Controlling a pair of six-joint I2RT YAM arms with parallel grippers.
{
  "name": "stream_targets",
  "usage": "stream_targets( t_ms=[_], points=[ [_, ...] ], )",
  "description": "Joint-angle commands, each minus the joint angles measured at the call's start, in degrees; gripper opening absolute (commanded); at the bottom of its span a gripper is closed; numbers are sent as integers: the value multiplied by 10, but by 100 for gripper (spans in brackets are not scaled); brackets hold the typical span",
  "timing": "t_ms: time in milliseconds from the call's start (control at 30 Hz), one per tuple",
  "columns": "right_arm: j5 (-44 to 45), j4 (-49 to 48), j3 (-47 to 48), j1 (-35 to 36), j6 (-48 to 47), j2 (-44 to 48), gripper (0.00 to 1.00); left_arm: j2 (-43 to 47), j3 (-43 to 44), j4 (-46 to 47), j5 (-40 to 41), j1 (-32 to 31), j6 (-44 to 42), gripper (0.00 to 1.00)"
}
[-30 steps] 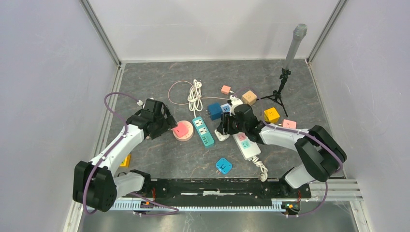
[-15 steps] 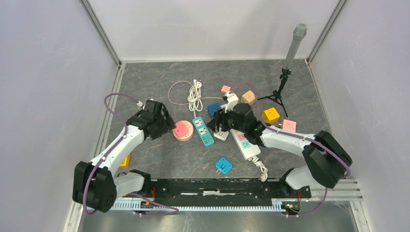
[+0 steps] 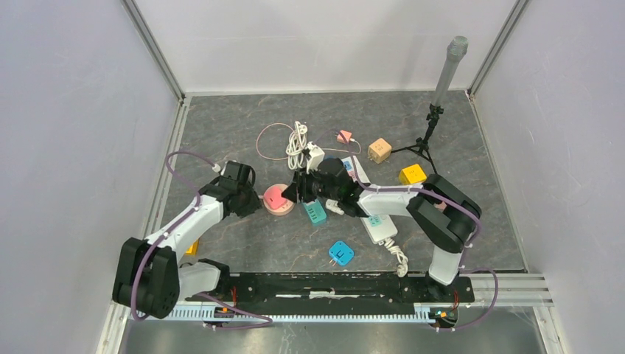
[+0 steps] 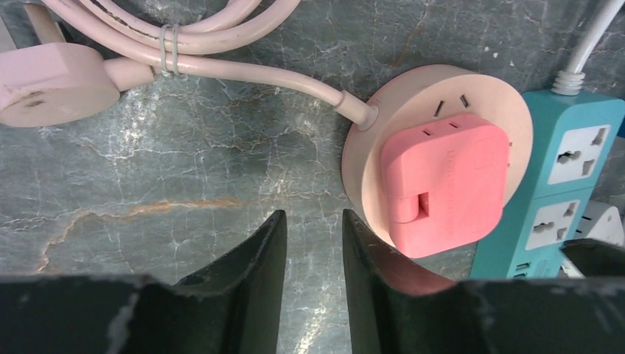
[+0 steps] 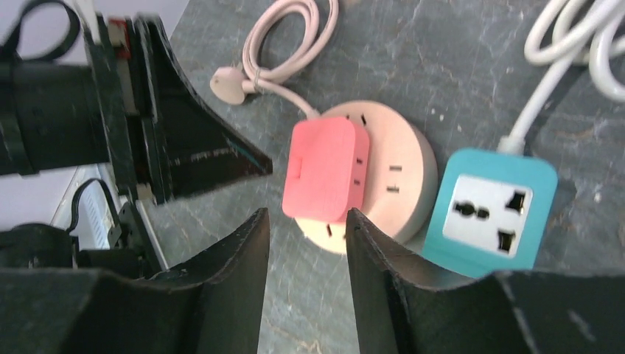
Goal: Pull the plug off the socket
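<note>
A pink square plug (image 4: pixel 446 181) sits pushed into a round peach socket (image 4: pixel 376 147) on the grey floor. From above, the plug (image 3: pixel 274 198) and socket (image 3: pixel 283 209) lie left of centre between both arms. My left gripper (image 4: pixel 311 221) stands just left of the socket's rim, jaws a narrow gap apart with only bare floor between them. My right gripper (image 5: pixel 306 217) hovers over the near edge of the socket (image 5: pixel 402 177), open a little, with the plug (image 5: pixel 324 169) just beyond its tips and nothing between them. The left gripper (image 5: pixel 206 158) faces it from the other side.
A teal power strip (image 3: pixel 315 212) lies right against the socket. The socket's pink cable and plug end (image 4: pixel 51 85) coil to its left. A white power strip (image 3: pixel 377 221), a blue adapter (image 3: pixel 340 253), orange (image 3: pixel 379 150) and yellow (image 3: pixel 413 174) cubes and a small tripod (image 3: pixel 426 140) lie to the right.
My right arm has swung left from the white power strip to the round socket. The left gripper's jaws have narrowed a lot and it has shifted slightly beside the socket.
</note>
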State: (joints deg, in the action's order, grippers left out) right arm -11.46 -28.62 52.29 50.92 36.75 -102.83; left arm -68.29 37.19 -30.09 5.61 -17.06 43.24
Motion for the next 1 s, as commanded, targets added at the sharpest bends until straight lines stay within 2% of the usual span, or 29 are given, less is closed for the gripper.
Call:
stream_targets(
  t_ms=[0,400,567,700,900,967],
  points=[
    [29,-2,61,5,-6,-30,47,-4,-21,62,-1,3,21,39],
    [-1,49,121,5,20,-94,50,-35,-27,89,-28,3,27,37],
    [-30,24,116,5,33,-106,51,-41,-26,96,-39,3,27,37],
    [-85,-31,101,5,71,-109,49,-53,-24,103,-53,3,26,37],
    [-130,-246,16,4,173,-81,43,-59,-18,92,-49,3,25,37],
    [-145,-264,18,5,185,-87,41,-60,-18,90,-48,3,25,37]
  ],
)
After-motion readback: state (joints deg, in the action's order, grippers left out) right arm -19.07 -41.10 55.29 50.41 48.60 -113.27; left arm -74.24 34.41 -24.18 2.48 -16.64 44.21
